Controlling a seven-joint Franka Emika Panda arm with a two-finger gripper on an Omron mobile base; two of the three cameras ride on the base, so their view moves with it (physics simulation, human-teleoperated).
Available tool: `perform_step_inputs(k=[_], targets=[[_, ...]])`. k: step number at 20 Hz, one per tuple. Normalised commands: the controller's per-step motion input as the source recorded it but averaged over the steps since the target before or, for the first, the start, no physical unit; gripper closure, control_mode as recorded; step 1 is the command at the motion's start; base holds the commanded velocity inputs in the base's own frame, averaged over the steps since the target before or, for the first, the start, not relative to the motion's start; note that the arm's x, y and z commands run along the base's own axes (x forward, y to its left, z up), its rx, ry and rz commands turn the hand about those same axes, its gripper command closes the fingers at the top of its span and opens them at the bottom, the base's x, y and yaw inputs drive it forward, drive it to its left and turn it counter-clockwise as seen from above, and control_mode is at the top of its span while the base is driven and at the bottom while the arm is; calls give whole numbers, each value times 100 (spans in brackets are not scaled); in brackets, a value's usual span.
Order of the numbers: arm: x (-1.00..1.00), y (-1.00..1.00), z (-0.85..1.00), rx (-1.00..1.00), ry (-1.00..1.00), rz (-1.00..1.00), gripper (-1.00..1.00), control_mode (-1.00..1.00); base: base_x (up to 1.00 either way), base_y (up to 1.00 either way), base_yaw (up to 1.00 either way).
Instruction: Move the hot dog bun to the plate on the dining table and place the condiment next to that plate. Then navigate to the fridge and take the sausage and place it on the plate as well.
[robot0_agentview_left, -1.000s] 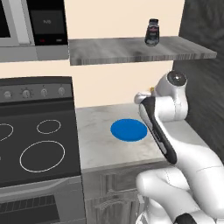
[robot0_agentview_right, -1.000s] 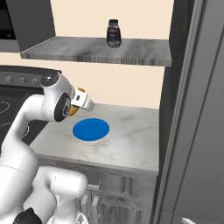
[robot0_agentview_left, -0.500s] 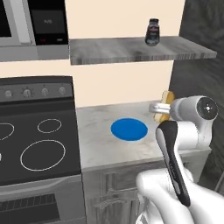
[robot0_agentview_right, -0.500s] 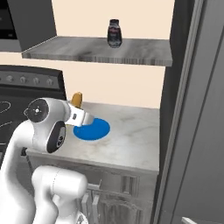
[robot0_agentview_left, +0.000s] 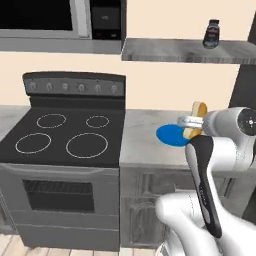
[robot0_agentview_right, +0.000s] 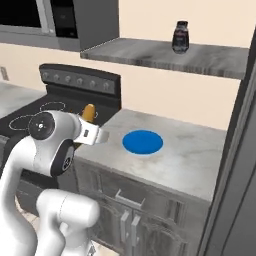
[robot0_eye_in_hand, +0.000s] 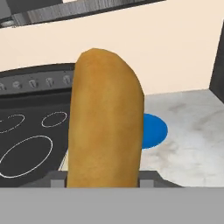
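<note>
hot dog bun (robot0_eye_in_hand: 106, 120) base cut off

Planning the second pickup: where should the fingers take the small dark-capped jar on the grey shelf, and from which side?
Grip the small dark-capped jar around its body below the cap, coming level from the front. It stands upright near the open edge of the grey shelf, with the wall behind it.
</note>
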Motion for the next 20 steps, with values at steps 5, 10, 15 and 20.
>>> perform_step_inputs(k=[5, 10, 15, 20], targets=[[0, 0, 0, 0, 0, 0, 100, 100, -34, 39, 60], [0, 0, 0, 0, 0, 0, 100, 100, -33, 80, 57], [0, 0, 0, 0, 0, 0, 100, 100, -41, 100, 50], [0, 0, 0, 0, 0, 0, 100, 100, -49, 80, 54]])
